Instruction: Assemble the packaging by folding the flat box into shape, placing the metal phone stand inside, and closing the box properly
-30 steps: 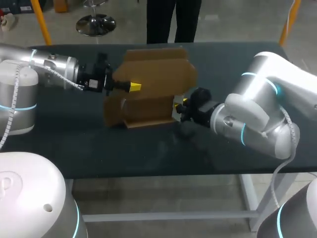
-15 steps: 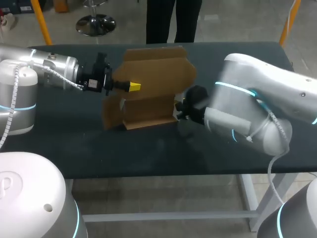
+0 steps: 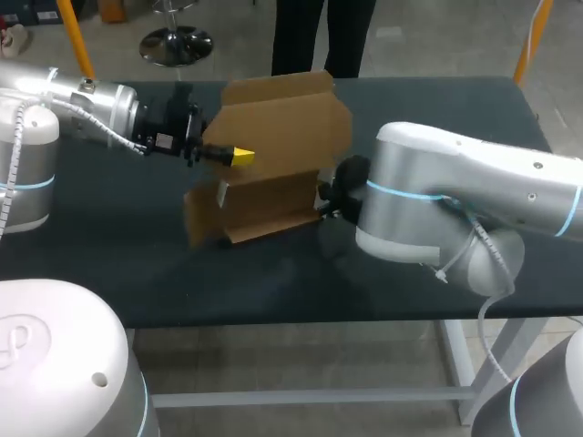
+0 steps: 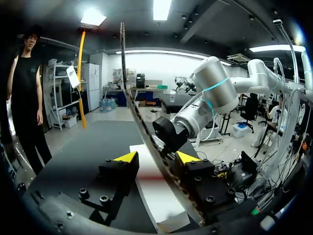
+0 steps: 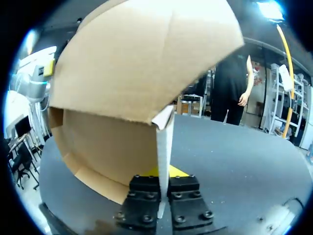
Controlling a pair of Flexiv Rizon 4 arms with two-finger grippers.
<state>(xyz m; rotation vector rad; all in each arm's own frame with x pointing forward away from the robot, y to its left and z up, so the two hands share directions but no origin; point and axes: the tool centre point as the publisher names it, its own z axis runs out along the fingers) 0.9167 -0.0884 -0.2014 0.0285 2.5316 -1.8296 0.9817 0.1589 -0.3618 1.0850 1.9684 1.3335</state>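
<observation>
Holds thin side-panel edge of half-erected brown cardboard box [image 3: 273, 196], upright on dark desk [image 3: 273, 282], in clamped right hand [image 5: 164, 178]. Straddles upper flap farther back with left hand [image 4: 157, 157], spread apart. Expect light, bendy, crease-prone card; grip near fold lines, not mid-panel.

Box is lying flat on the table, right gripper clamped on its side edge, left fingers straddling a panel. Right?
Wrong on one point: the box is not lying flat. It stands upright on the table, partly folded, as the head view shows. The right gripper is clamped on its side edge, and the left gripper has its fingers straddling a panel.
</observation>
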